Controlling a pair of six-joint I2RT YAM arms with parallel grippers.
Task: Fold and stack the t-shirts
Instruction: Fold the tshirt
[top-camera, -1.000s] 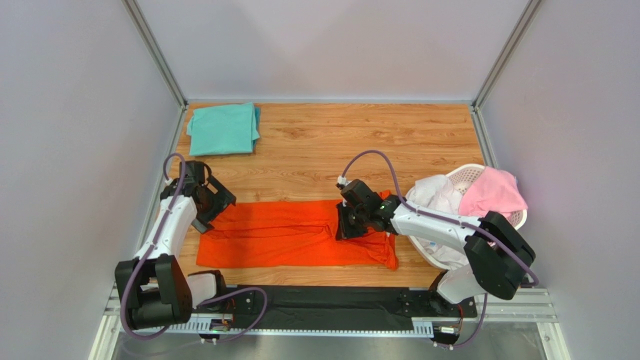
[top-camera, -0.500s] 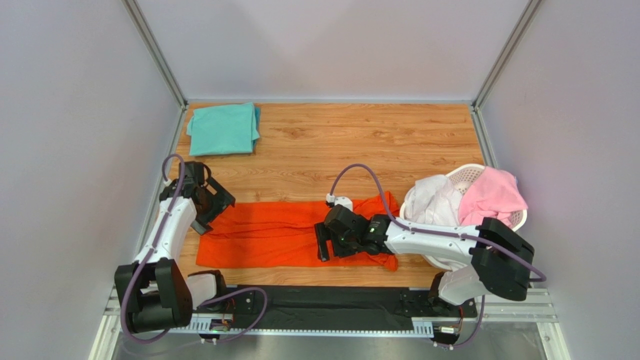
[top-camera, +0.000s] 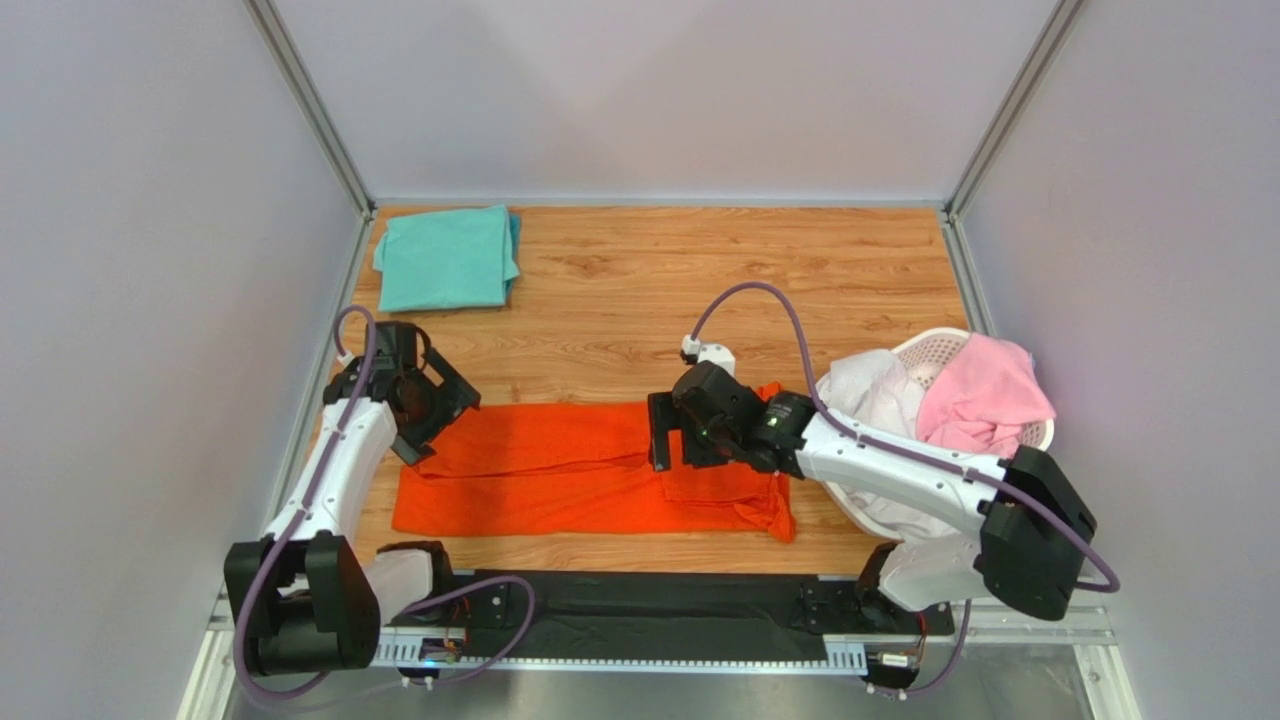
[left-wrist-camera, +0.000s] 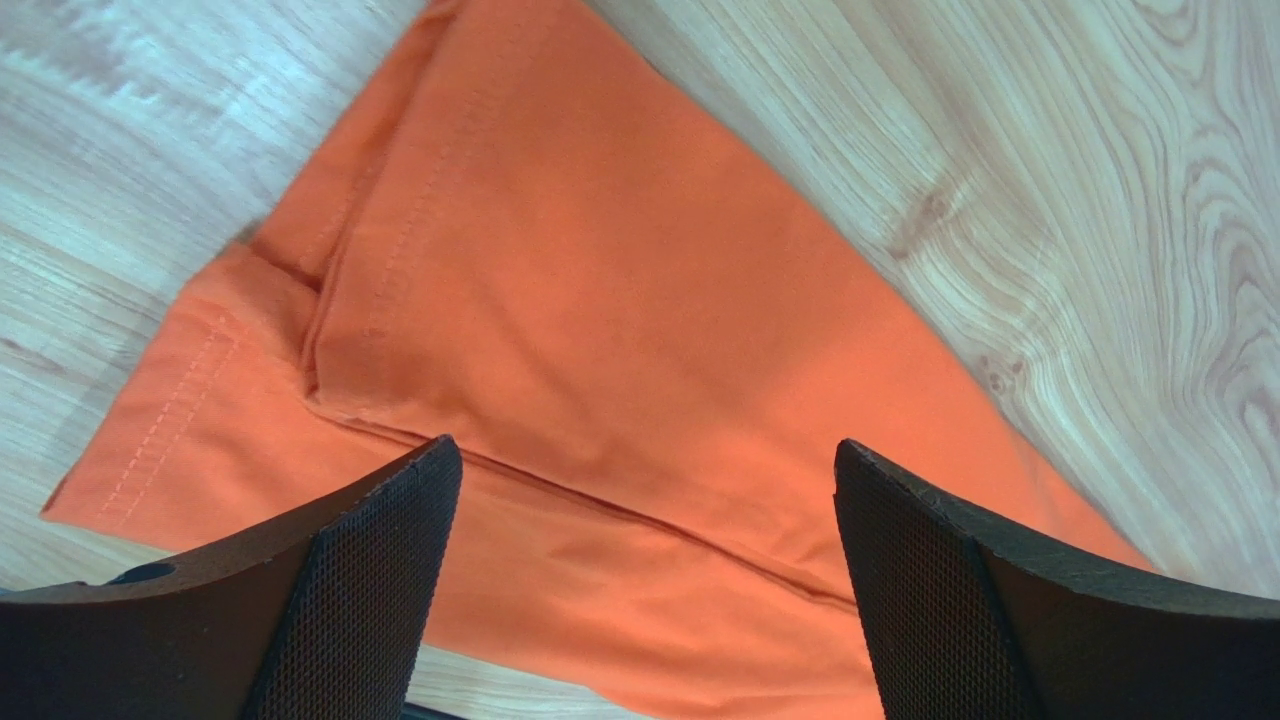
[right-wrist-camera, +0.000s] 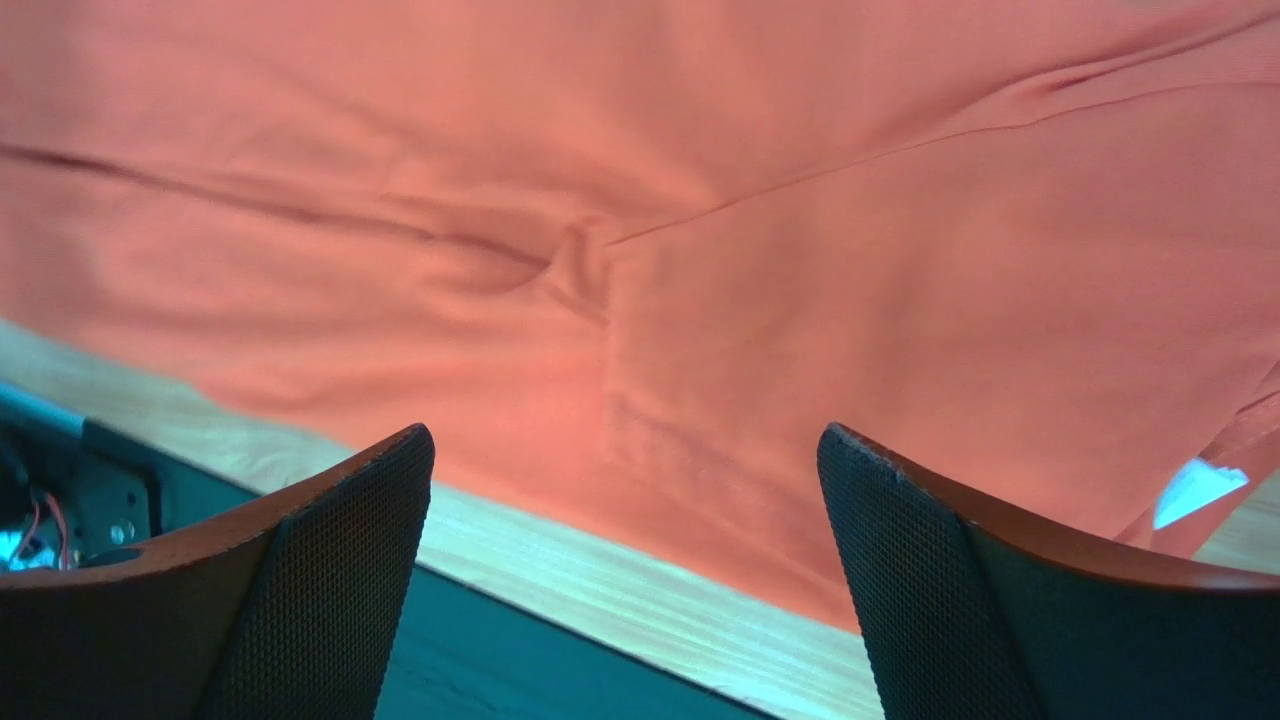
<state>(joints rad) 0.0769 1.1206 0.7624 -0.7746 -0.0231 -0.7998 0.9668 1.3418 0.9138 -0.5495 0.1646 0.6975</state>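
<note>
You found the orange-red t-shirt (top-camera: 579, 488) lying flat as a long band on the near part of the desk (top-camera: 676, 285), with a doubled layer at its right end. The left jaws stood fully released and empty above its far left corner; the right jaws stood equally released above its right part, grasping nothing. The teal-green t-shirt (top-camera: 446, 258) lay folded at the desk's far left corner, and the pink t-shirt (top-camera: 984, 387) and white t-shirt (top-camera: 872, 398) sat in the basket (top-camera: 939, 342) at the right edge.
</note>
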